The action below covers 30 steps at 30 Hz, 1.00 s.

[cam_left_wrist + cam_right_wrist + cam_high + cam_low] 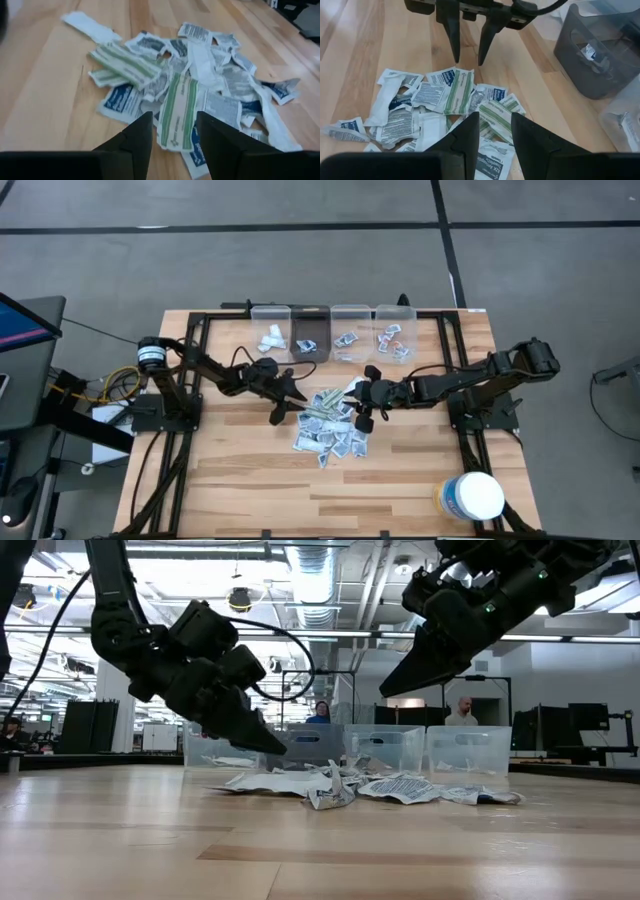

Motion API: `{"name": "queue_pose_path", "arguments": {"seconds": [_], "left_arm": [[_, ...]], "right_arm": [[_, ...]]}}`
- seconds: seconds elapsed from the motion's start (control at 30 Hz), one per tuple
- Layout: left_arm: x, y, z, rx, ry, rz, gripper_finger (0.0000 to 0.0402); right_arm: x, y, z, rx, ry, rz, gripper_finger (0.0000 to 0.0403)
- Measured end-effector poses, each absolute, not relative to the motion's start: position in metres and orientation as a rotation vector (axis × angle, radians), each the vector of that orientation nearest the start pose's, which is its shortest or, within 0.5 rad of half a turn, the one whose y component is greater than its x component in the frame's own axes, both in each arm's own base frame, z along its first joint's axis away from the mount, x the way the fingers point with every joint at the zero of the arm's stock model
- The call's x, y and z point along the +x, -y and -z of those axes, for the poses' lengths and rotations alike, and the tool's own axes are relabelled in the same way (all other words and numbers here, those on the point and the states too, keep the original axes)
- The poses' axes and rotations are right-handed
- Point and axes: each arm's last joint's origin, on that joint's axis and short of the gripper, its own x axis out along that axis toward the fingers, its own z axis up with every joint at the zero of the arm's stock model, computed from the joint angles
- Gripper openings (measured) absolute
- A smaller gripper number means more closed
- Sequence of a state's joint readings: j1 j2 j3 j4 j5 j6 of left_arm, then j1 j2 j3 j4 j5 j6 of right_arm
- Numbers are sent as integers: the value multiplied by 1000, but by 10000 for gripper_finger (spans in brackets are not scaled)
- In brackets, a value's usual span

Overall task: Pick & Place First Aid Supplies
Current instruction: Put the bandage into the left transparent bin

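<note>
packets heaped, left gripper above

1. Left gripper sits at the pile's left edge; the first aid supplies spread to its right, on the table.
2. In the left wrist view, a long strip packet lies directly ahead of that gripper's fingers, on top of other packets.
3. Right gripper hangs over the pile's right side, facing the left gripper across it.
4. Four bins stand in a row behind both grippers, at the table's far edge, each holding a few packets.
5. A round tub stands at the near right corner, well apart from the right gripper.
</note>
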<state>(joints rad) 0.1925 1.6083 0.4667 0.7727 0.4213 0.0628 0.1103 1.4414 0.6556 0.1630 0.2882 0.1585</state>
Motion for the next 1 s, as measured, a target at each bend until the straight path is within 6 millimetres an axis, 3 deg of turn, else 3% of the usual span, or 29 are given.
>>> {"name": "queue_pose_path", "arguments": {"seconds": [0.33, 0.63, 0.77, 0.9, 1.0], "left_arm": [[273, -43, -116, -98, -412, 219, 143], [274, -43, -115, -127, -410, 211, 130], [274, -43, -115, -127, -409, 212, 93], [274, -43, -115, -131, -410, 212, 24], [274, -43, -115, -141, -411, 213, 8]], "right_arm": [[278, -23, -178, 29, -598, 220, 107], [278, -23, -178, 28, -602, 220, 107], [278, -23, -178, 27, -603, 220, 107], [278, -23, -178, 27, -604, 220, 107], [278, -23, -178, 27, -604, 220, 107]]}}
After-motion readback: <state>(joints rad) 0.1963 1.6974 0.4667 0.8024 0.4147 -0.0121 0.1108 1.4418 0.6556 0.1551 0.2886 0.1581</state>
